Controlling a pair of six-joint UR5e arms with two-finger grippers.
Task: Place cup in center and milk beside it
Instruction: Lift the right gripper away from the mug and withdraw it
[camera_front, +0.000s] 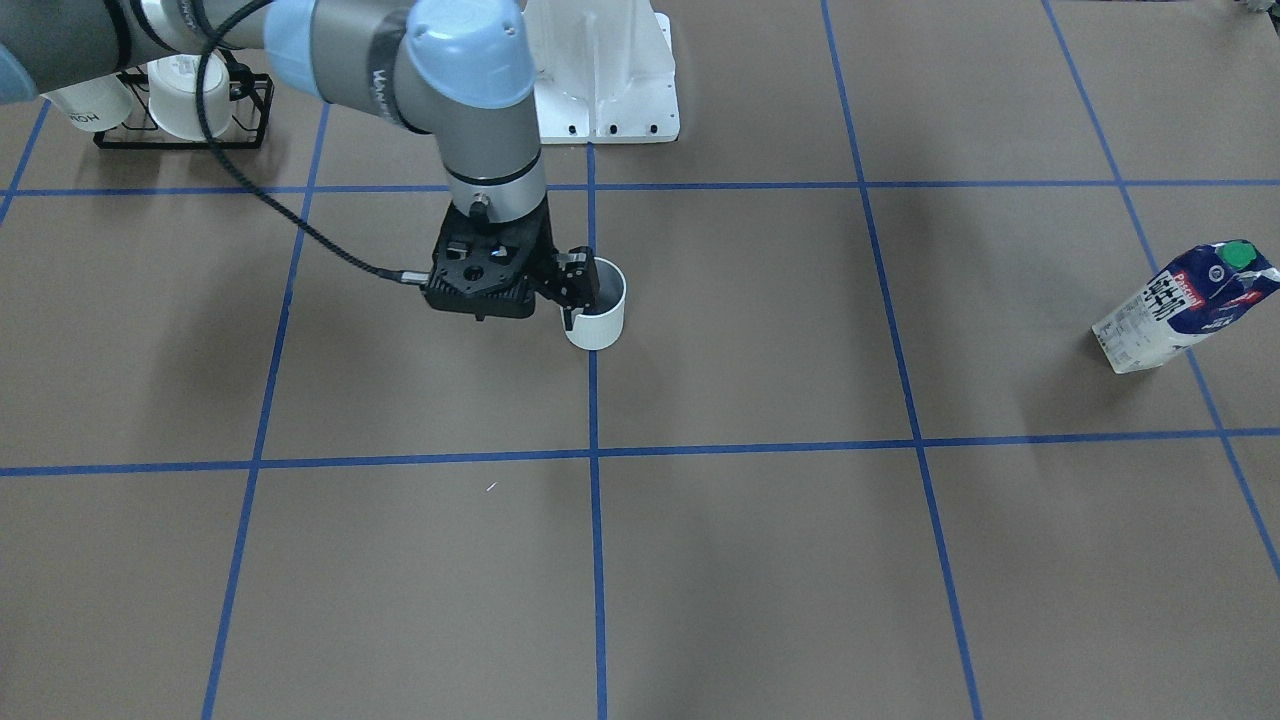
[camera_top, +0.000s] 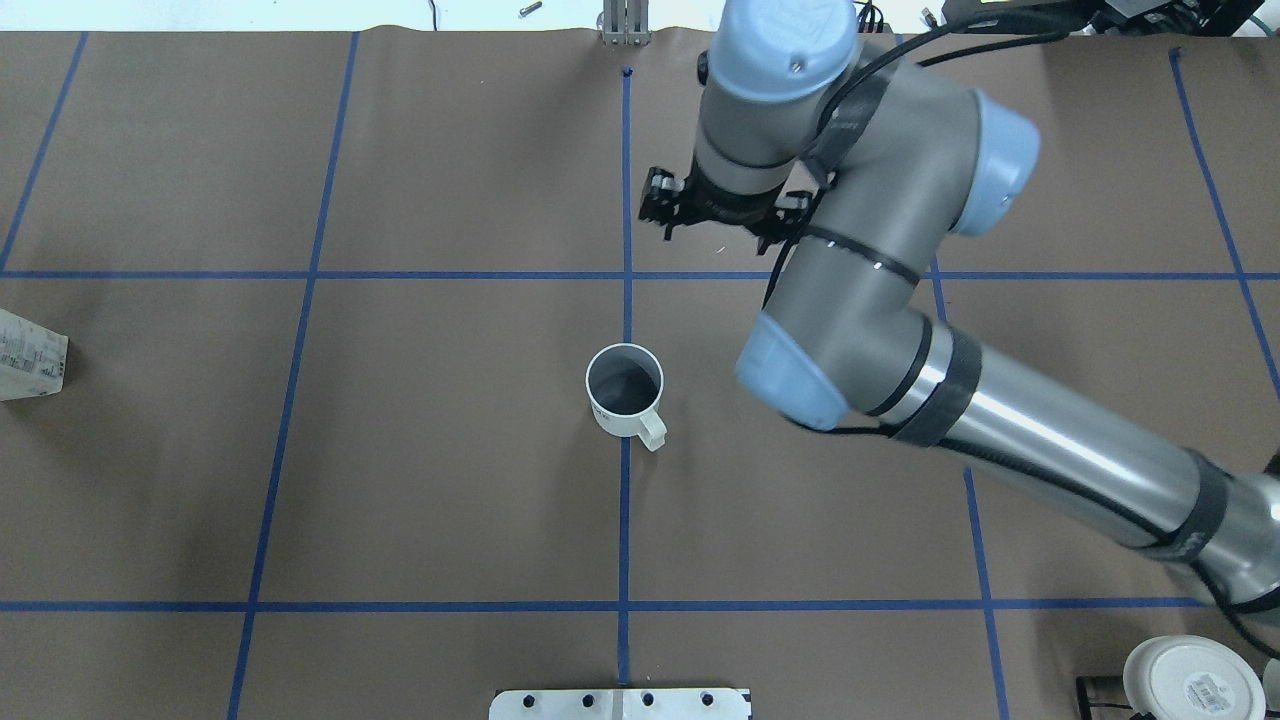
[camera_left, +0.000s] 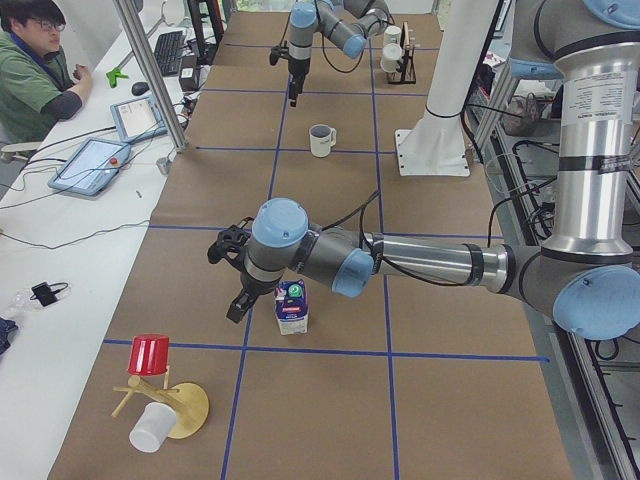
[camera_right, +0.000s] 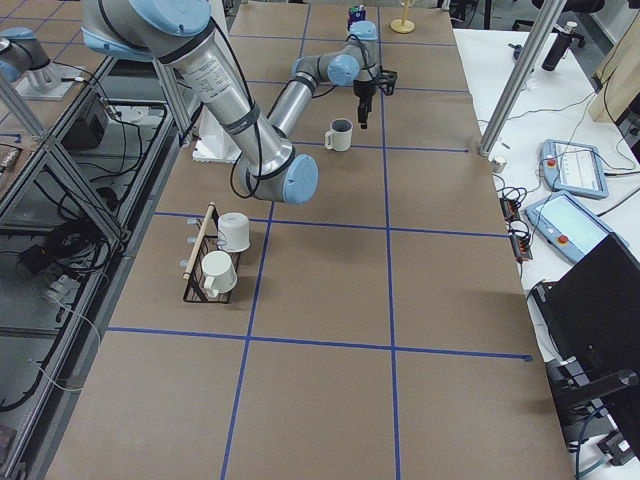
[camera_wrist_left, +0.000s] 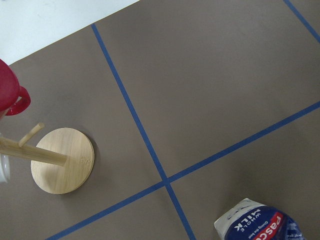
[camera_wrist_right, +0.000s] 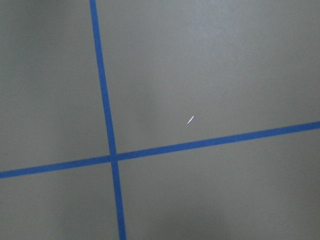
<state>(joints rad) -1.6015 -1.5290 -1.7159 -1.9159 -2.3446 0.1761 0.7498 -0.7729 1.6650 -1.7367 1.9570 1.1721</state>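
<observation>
The cup (camera_top: 623, 385) stands upright on the tabletop (camera_top: 450, 450) in the center (camera_top: 625, 320). It sits on the vertical blue tape line, between the two horizontal lines, with its handle turned to the lower right of the overhead frame. I judge that half of the job done.

My right gripper (camera_front: 577, 300) hangs above the tabletop with nothing in it. In the front-facing view its fingers look parted and seem to overlap the cup's rim. The overhead view shows the gripper well up-frame of the cup, so that overlap is only the viewing angle.

The milk carton (camera_front: 1185, 305) stands far off at the right edge of the front-facing frame, well apart from the cup.

The step in hand is the milk. My left gripper (camera_left: 238, 300) hovers high up, well away from the carton's green cap. Only the left side view shows this gripper, and it is parted.

Next, I judge, it must come down around the carton, close on it, and carry it across to stand beside the cup without knocking it. My right arm should clear the middle first.

- Neither wrist view shows any fingers.
- The left wrist view cuts the carton off at the lower right corner.
- The overhead view shows only a sliver of the carton at its left edge.
- The front-facing view hides the cup's handle.
</observation>
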